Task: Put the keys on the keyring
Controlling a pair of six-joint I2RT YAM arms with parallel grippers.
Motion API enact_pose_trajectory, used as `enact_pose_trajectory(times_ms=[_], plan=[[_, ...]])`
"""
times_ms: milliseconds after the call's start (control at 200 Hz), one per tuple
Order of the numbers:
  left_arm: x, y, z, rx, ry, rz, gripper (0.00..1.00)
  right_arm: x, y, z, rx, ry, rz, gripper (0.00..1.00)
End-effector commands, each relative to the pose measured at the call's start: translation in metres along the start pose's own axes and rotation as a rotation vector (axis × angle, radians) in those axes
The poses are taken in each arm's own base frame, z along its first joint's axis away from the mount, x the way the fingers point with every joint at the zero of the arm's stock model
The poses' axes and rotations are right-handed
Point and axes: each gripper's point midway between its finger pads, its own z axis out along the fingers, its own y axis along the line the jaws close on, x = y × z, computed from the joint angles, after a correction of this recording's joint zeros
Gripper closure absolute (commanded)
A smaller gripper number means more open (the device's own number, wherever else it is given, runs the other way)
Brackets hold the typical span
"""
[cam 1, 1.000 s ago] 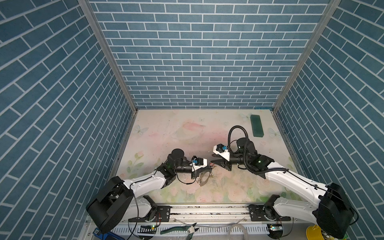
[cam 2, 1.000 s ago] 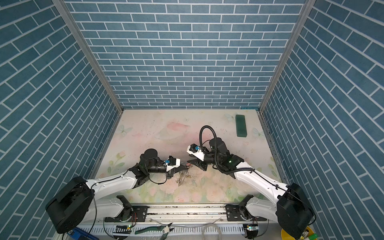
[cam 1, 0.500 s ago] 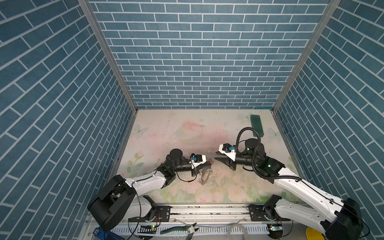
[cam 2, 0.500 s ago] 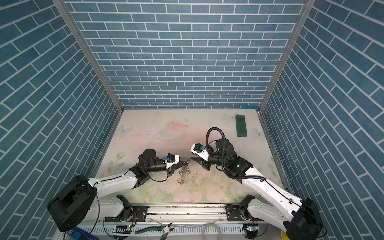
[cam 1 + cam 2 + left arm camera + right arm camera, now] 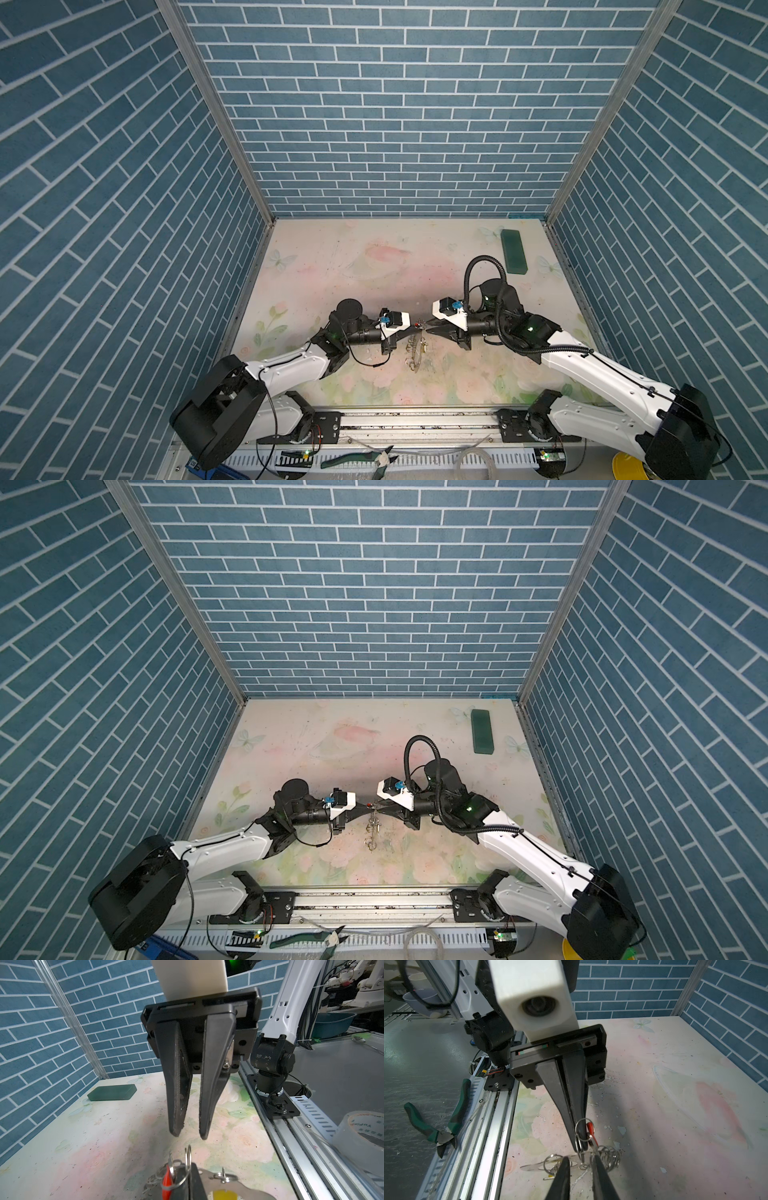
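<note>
My left gripper (image 5: 415, 328) is shut on a silver wire clip (image 5: 188, 1157) of the keyring (image 5: 415, 355), whose flat grey hoop (image 5: 249, 1190) hangs below its tips just above the table. The red key (image 5: 166, 1180) sits on that clip beside the left fingers. The yellow key (image 5: 225, 1195) lies against the hoop. My right gripper (image 5: 424, 328) faces the left one tip to tip. Its fingers (image 5: 565, 1159) stand a narrow gap apart on either side of the clips, with nothing pinched. In both top views the two tips nearly touch.
A dark green block (image 5: 513, 252) lies at the back right of the flowered table (image 5: 374, 270). Green-handled pliers (image 5: 436, 1124) lie beyond the front rail (image 5: 415, 419). A tape roll (image 5: 361, 1136) sits outside the table.
The right gripper drew back a little, then came in again to the left gripper's tips, and its jaws have narrowed. The left gripper has kept its hold on the keyring.
</note>
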Motion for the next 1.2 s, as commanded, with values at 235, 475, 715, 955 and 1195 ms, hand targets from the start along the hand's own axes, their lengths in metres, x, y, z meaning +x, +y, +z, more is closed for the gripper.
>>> enact_pose_trajectory(times_ms=[235,475,715,955,1195], plan=[[-0.009,-0.005,-0.002,0.035,-0.031,0.020,1.00,-0.001,0.009,0.005,-0.054,0.006,-0.042,0.85],[-0.008,-0.005,-0.001,0.044,-0.029,0.010,1.00,0.001,0.011,0.011,-0.072,0.012,-0.035,0.89],[-0.008,-0.005,0.002,0.059,-0.035,-0.008,1.00,0.002,0.010,0.013,-0.067,0.020,-0.036,0.97],[-0.004,0.000,-0.002,0.007,0.000,0.003,0.90,0.000,-0.003,0.005,0.039,0.046,-0.035,1.00],[-0.005,-0.009,-0.019,-0.006,0.021,0.068,0.79,0.000,-0.002,-0.012,0.077,0.113,-0.045,1.00]])
